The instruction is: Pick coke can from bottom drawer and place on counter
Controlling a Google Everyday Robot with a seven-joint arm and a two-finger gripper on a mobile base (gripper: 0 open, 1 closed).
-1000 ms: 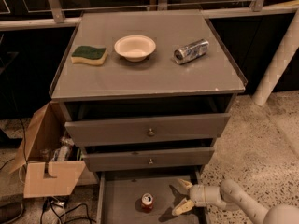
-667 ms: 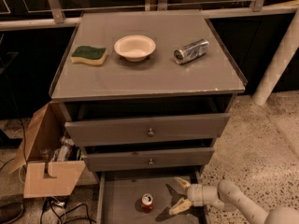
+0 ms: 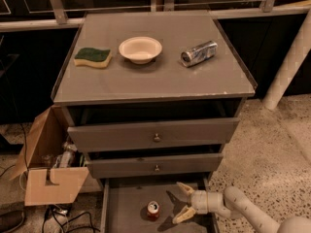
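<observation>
Reach step, grasp not yet made. The pale two-finger hand [image 3: 178,203] sits low inside the open grey bottom drawer [image 3: 125,203], fingers spread wide, holding nothing. The small red coke can [image 3: 153,210] stands upright on the drawer floor just beside the hand's open side, not touching. Next move, likely: straddle the can, close, lift to the flat grey worktop [image 3: 160,79]. The drawer shows only the can. The white round bowl [image 3: 140,49] on the worktop looks empty.

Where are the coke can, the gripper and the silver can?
coke can [image 3: 153,210]: camera view, on its red side, standing in the bottom drawer [image 3: 127,212].
gripper [image 3: 179,203]: camera view, midway between its open fingertips, right of the coke can.
silver can [image 3: 198,53]: camera view, on its side wall, lying on the counter [image 3: 160,84].
</observation>
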